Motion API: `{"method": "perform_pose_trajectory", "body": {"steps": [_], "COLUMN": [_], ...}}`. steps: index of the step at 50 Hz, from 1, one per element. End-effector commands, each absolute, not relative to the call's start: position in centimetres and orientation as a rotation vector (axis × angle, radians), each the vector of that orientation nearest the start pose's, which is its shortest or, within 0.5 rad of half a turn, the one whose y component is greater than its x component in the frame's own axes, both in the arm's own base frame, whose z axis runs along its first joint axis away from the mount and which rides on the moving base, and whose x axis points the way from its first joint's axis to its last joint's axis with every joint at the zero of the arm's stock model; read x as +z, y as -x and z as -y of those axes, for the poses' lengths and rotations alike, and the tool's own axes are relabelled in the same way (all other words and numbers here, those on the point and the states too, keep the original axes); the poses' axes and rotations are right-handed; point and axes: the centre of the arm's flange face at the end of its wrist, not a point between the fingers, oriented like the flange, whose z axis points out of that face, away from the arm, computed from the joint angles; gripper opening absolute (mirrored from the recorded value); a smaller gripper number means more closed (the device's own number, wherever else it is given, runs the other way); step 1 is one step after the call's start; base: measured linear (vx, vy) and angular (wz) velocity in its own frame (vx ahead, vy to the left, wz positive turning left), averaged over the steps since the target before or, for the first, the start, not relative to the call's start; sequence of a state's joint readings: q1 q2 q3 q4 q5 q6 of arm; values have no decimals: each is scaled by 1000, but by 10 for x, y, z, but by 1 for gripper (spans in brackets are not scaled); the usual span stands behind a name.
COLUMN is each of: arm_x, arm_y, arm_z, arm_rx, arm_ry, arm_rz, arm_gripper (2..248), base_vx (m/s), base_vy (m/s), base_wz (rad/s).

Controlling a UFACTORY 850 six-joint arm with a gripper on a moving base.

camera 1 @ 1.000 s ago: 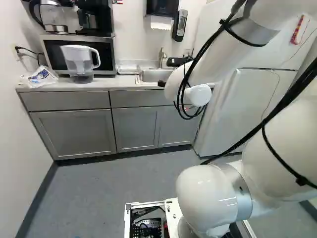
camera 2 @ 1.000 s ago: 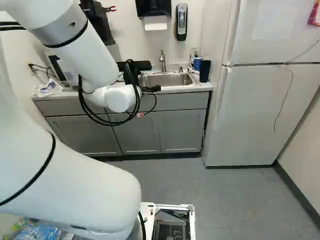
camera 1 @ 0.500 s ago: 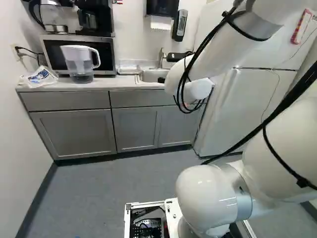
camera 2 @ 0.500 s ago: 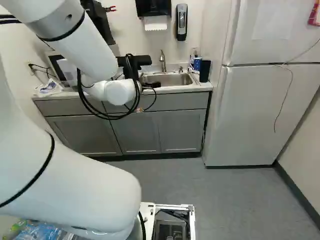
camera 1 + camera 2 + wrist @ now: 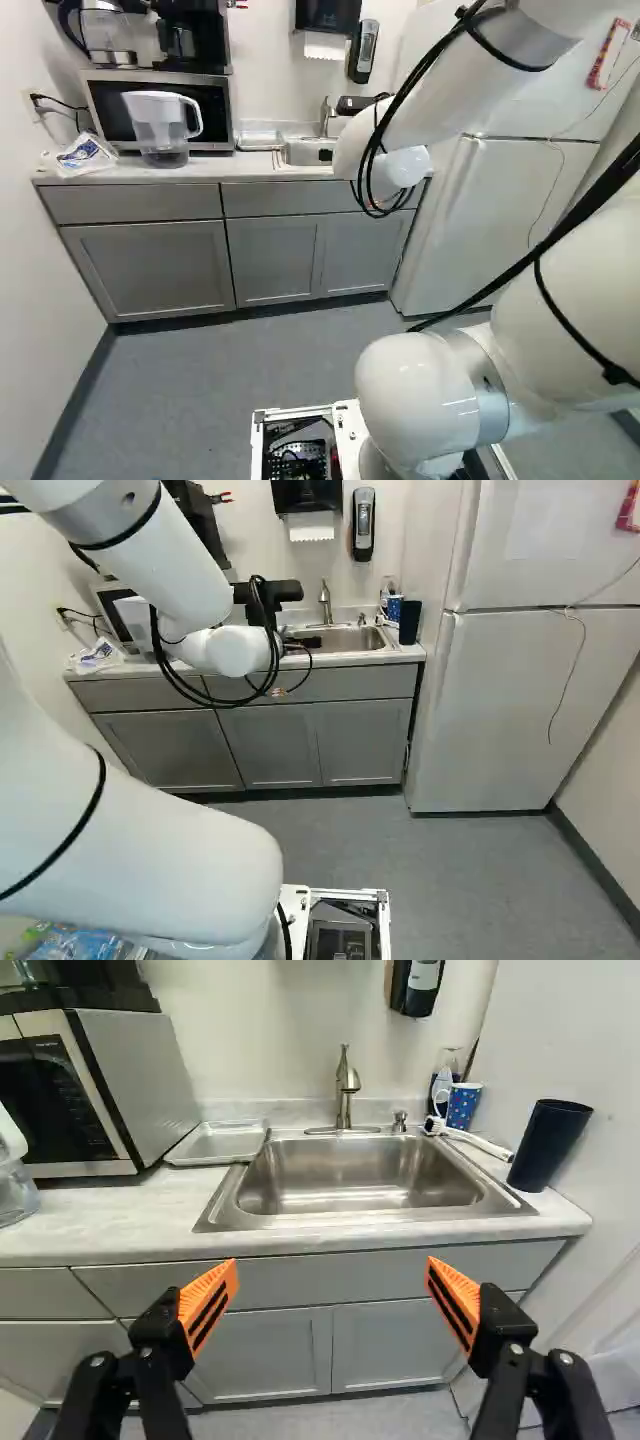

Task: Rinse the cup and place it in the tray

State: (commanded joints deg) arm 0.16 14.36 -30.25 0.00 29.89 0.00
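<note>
Reaching the dark tumbler point(image 5: 547, 1145), probably the one meant, upright on the counter point(image 5: 110, 1222) beside the sink point(image 5: 350, 1170), calls for centring the empty, wide-open end effector point(image 5: 332, 1263) on its body, then closing gently, clear of the spotted cup point(image 5: 463, 1106).

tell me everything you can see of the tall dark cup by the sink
The cup is tall, plain and very dark, navy or black, with no handle or lid. It narrows from a round open rim to its base and looks like smooth, matte plastic. It stands upright on the counter, right of the sink, near the counter's end. A white handle reaches toward it; whether they touch is unclear. The open gripper isn't touching it. Its contents can't be made out.
</note>
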Motion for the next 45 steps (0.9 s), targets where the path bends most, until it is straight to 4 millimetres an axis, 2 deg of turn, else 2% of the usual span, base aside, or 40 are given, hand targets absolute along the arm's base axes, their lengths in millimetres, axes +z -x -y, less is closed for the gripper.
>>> {"method": "perform_pose_trajectory", "body": {"steps": [45], "arm_x": [557], "arm_y": [-407], "arm_z": [-1], "arm_rx": [-1861], "arm_ry": [2529], "arm_rz": [3], "arm_gripper": [247], "base_vx": [0], "base_vy": [0], "base_wz": [0]}}
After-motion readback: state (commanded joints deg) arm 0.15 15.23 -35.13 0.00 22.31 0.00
